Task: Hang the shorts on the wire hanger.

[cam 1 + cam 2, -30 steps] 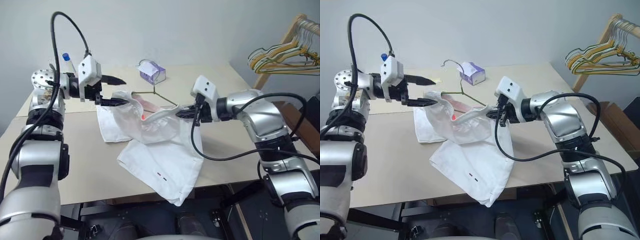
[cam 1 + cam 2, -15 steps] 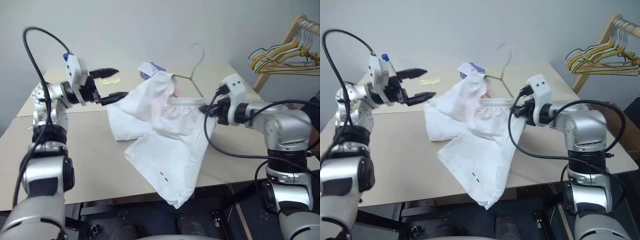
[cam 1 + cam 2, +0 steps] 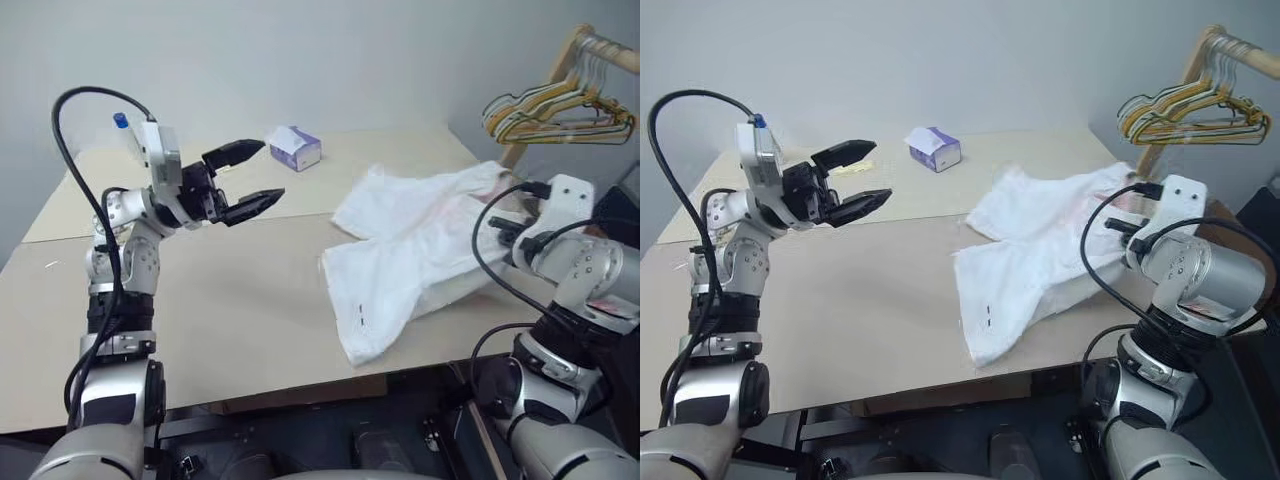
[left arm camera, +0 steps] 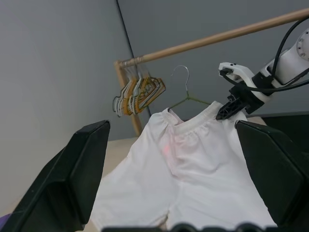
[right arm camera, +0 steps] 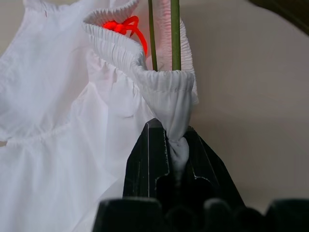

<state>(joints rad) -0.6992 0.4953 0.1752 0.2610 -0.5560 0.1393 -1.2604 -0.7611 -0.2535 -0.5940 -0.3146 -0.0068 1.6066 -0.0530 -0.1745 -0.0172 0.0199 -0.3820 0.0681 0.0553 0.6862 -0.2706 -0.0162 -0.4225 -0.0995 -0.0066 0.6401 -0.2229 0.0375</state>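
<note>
The white shorts [image 3: 415,240] lie spread over the right part of the table, one leg reaching the front edge. My right gripper [image 5: 176,140] is shut on a pinch of their gathered waistband at the table's right edge [image 3: 498,230]. Two thin strands of the wire hanger [image 5: 161,34] run into the waistband just past the fingers. In the left wrist view its hook [image 4: 182,76] pokes out beyond the waistband. My left gripper [image 3: 268,170] hangs open and holds nothing above the table's left half, well apart from the shorts.
A purple and white tissue box [image 3: 294,148] sits at the back of the table. A bottle with a blue cap [image 3: 121,122] stands at the back left. A bunch of hangers [image 3: 545,105] hangs on a wooden rack beyond the right edge.
My right arm has swung to the right, dragging the shorts and hanger from mid-table to the right edge. The left gripper has drawn away from the waistband, open.
</note>
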